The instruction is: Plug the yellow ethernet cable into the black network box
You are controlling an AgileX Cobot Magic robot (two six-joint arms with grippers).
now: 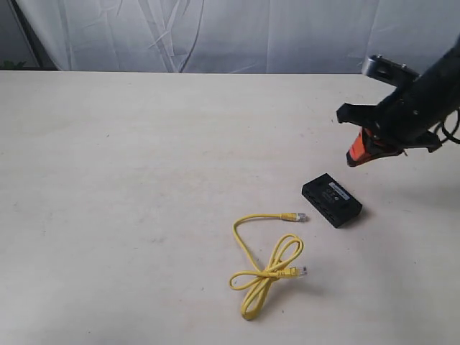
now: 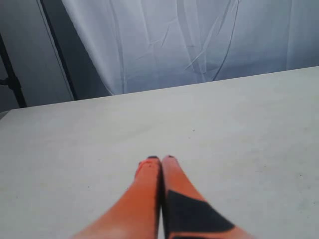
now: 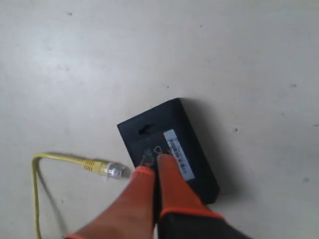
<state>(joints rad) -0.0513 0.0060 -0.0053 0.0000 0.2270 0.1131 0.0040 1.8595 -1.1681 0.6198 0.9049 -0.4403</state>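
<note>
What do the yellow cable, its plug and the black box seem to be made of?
Yellow cable: probably a rubbery plastic sheath; it bends in loose loops. Plug: clear hard plastic, see-through. Black box: likely matte hard plastic, dull with crisp edges.

right pincer [image 1: 353, 159] hovering near black network box [image 1: 331, 200], yellow ethernet cable [image 1: 267, 272] looped beside on table [image 1: 108, 180]
</note>
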